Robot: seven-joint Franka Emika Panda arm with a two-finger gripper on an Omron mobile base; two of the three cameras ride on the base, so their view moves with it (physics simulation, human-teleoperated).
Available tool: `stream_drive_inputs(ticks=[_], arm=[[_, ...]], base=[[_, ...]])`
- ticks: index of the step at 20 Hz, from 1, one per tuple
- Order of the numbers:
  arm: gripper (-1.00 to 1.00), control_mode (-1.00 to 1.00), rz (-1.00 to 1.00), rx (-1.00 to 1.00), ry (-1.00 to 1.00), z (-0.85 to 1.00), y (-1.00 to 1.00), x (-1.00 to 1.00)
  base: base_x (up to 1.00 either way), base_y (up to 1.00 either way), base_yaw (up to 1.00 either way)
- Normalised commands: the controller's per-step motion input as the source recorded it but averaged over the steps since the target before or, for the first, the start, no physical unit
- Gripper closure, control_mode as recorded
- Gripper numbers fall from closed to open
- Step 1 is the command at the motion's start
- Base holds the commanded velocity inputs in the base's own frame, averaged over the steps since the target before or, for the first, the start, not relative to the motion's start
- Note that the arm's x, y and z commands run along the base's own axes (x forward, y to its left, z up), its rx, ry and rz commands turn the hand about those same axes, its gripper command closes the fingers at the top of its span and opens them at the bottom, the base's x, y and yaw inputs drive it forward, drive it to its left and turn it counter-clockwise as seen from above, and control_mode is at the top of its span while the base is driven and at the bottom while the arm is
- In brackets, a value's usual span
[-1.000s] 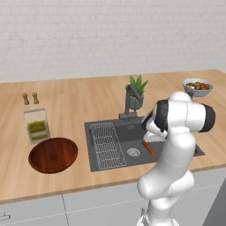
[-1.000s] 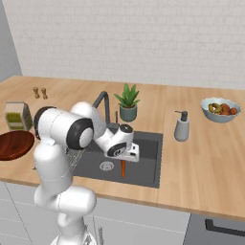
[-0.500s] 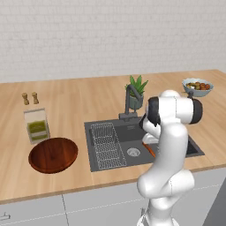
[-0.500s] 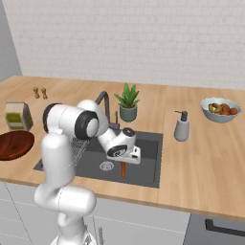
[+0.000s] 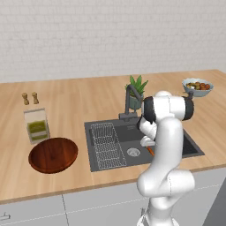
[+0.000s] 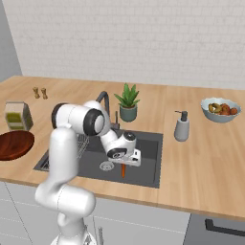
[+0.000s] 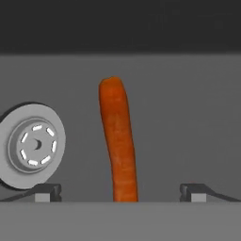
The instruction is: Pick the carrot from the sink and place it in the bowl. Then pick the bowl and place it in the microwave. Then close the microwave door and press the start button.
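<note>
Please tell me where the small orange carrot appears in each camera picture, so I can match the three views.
Left base view: the small slim orange carrot lies on the sink floor, right of centre, partly behind the white arm.
Right base view: centre, just under the open gripper.
Hand view: the carrot lies at centre, between the two finger tips.
Shared landmark: the round grey drain beside the carrot.

The sink is overlooked from behind-left and behind-right by both base views. Its floor is seen close by the hand view.
</note>
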Motion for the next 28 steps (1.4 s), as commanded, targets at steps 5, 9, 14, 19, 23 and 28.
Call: stream_drive_inputs(ticks=[5,9,14,19,23,28], arm=[[-1.0,-1.0,0.0,0.0,0.0,-0.29,0.02,0.2],[-1.0,-1.0,0.0,0.0,0.0,-0.24,0.16,0.2],[-1.0,-1.0,0.0,0.0,0.0,-0.23,0.04,0.15],[1.0,-1.0,0.0,0.0,0.0,-0.26,0.0,0.12],[1.0,-1.0,0.0,0.0,0.0,-0.28,0.01,0.06],[1.0,-1.0,0.0,0.0,0.0,-0.12,-0.01,-0.01]], base=[[0.0,0.0,0.0],[0.0,0.0,0.0],[0.0,0.0,0.0],[0.0,0.0,0.0],[0.0,0.0,0.0],[0.0,0.0,0.0]])
